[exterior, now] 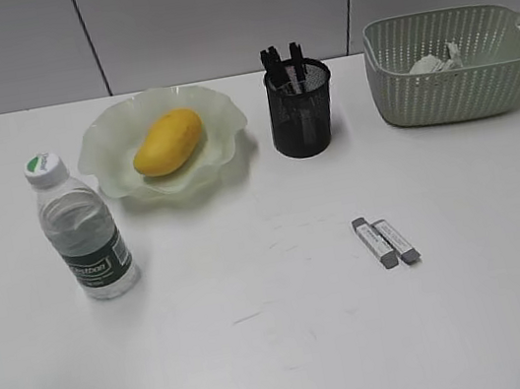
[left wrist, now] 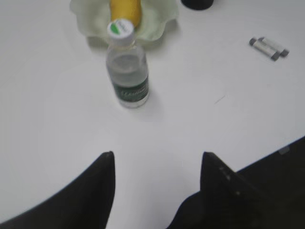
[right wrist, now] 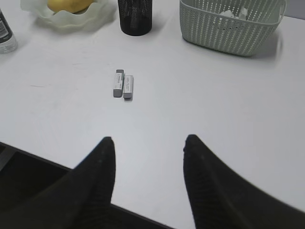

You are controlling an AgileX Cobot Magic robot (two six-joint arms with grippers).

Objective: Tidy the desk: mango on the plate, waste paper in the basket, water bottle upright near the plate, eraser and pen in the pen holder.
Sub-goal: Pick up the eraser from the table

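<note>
The mango (exterior: 167, 142) lies on the ruffled green plate (exterior: 102, 146) at the back left. The water bottle (exterior: 81, 229) stands upright in front of the plate's left side; it also shows in the left wrist view (left wrist: 127, 67). The waste paper (exterior: 437, 61) lies in the basket (exterior: 459, 71) at the back right. The black pen holder (exterior: 300, 108) holds dark pens (exterior: 281, 59). Two grey-white erasers (exterior: 386, 240) lie side by side on the desk (exterior: 267, 353). My left gripper (left wrist: 157, 155) and right gripper (right wrist: 148, 140) are open and empty, high over the desk's front edge. Neither shows in the exterior view.
The desk's front edge (left wrist: 267, 157) runs under both grippers. A grey panelled wall (exterior: 210, 13) stands behind the desk. The erasers also show in the right wrist view (right wrist: 122, 84), ahead of the right gripper.
</note>
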